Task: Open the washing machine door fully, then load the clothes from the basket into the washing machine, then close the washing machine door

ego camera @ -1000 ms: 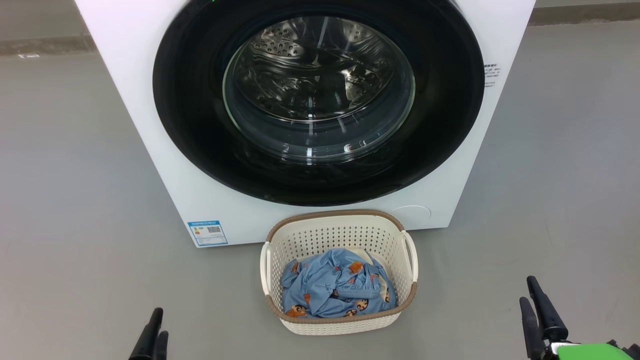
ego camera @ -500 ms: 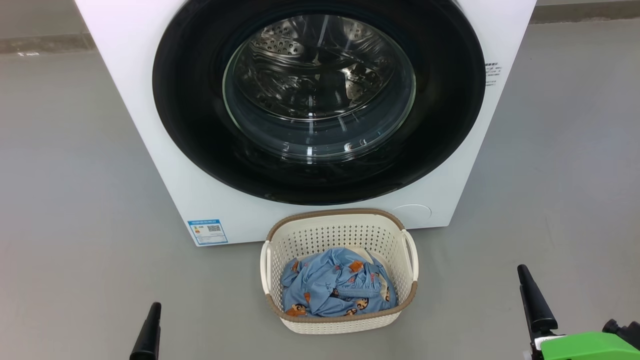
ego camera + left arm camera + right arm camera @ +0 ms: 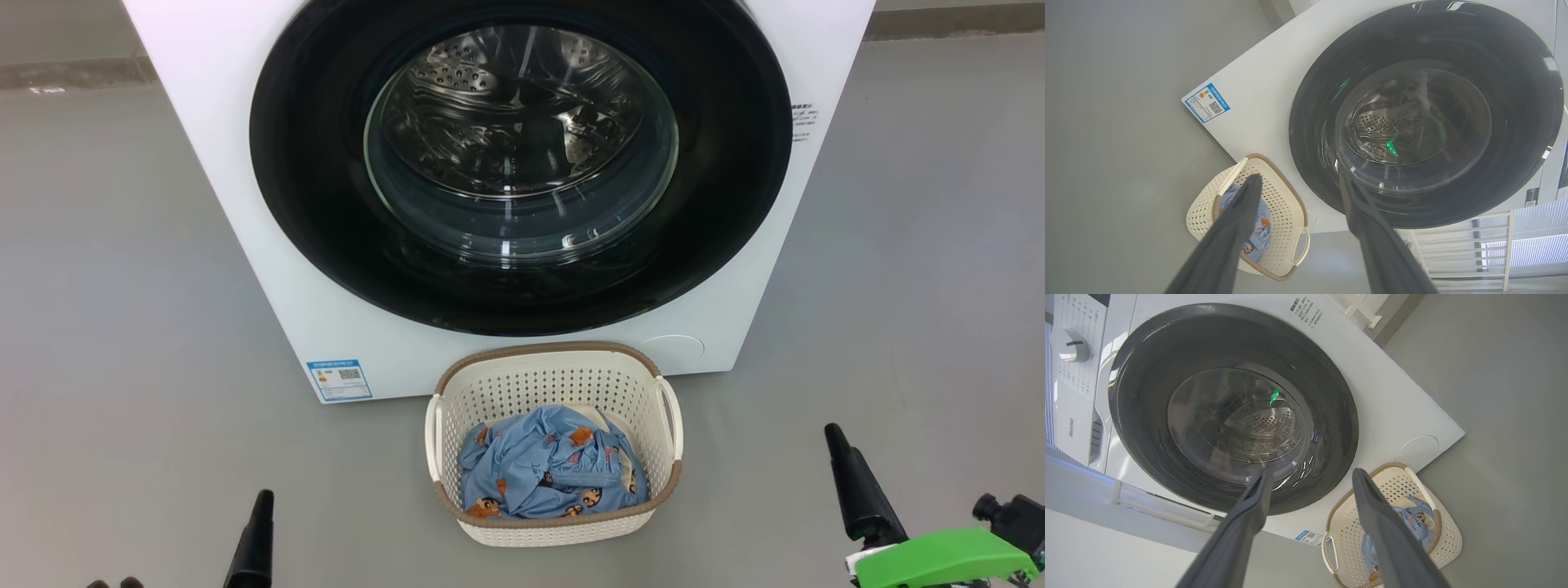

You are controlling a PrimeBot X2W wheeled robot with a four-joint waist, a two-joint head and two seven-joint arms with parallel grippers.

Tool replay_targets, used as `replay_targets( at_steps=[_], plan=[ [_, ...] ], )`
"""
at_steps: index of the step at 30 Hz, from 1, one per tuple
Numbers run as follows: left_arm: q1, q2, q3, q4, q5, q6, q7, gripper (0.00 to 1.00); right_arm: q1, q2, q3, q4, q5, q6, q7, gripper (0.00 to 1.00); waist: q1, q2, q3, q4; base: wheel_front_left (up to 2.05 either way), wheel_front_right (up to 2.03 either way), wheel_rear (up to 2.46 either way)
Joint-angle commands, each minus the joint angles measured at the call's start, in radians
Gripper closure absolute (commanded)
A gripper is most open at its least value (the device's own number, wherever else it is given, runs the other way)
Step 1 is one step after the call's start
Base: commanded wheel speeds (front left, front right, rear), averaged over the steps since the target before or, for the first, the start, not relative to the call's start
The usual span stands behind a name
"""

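black washing machine door (image 3: 522,155) closed; clothes (image 3: 545,467) in basket (image 3: 555,532); left end effector (image 3: 1299,177), right end effector (image 3: 1311,473) spread

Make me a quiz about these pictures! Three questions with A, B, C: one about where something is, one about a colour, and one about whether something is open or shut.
1. Where is the basket?
A. on the floor in front of the washing machine
B. on top of it
C. on a chair

2. What colour are most of the clothes?
A. red
B. green
C. light blue

3. How is the washing machine door?
A. wide open
B. shut
C. taken off

Answers:
1. A, it stands on the grey floor just below the door.
2. C, the fabric is light blue with orange-brown figures.
3. B, its black ring lies flat against the white front.
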Motion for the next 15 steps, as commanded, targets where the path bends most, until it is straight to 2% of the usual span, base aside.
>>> replay_targets(
  at_steps=[1,15],
  plan=[
    [-0.029,0.017,0.011,-0.033,0.045,-0.001,-0.014,0.0,-0.033,-0.019,0.017,-0.037,-0.045,0.001,-0.014,0.0,-0.0001,0.0,0.0,0.0,0.0,0.0,0.0],
    [-0.024,0.02,0.012,-0.05,0.246,-0.001,-0.053,0.0,-0.034,-0.051,0.051,-0.049,-0.238,0.001,-0.052,0.0,-0.0001,0.0,-0.004,0.0,0.0,0.0,0.0]
  ],
)
